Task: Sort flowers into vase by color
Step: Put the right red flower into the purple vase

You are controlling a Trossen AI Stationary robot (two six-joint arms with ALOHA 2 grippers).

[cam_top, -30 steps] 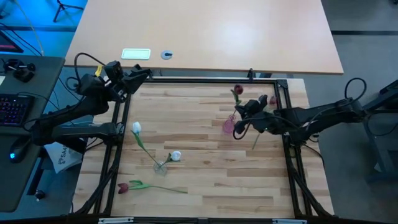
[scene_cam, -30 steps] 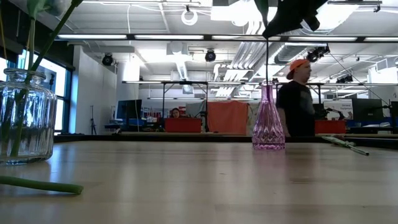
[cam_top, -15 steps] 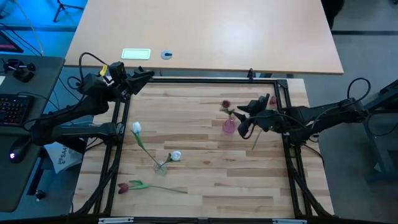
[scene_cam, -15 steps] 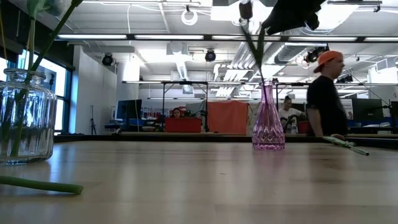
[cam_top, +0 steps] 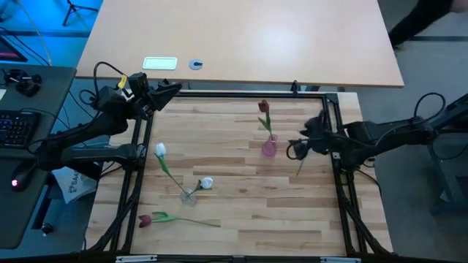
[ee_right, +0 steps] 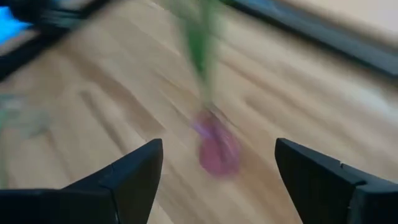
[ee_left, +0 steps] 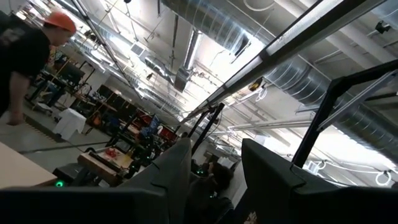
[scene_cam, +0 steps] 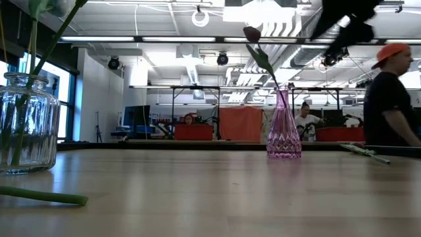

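I take the pink vase (cam_top: 269,148) as my marker: one dark red tulip (cam_top: 263,107) stands in it, stem tilted, head leaning toward the far edge of the table (cam_top: 241,212). My right hand (cam_top: 298,148) sits just beside the vase on its right, fingers spread and holding nothing; the right wrist view is smeared, so I make out only a pink blur between the fingers (ee_right: 134,174). Well to the left of the pink vase, a clear glass jar (cam_top: 189,196) holds two white tulips. Another red tulip (cam_top: 145,219) lies flat on the table nearer the front edge. My left hand (cam_top: 170,88) waits at the far left corner, released, its camera seeing mostly ceiling. A person (scene_cam: 391,99) is cut off at the low view's edge.
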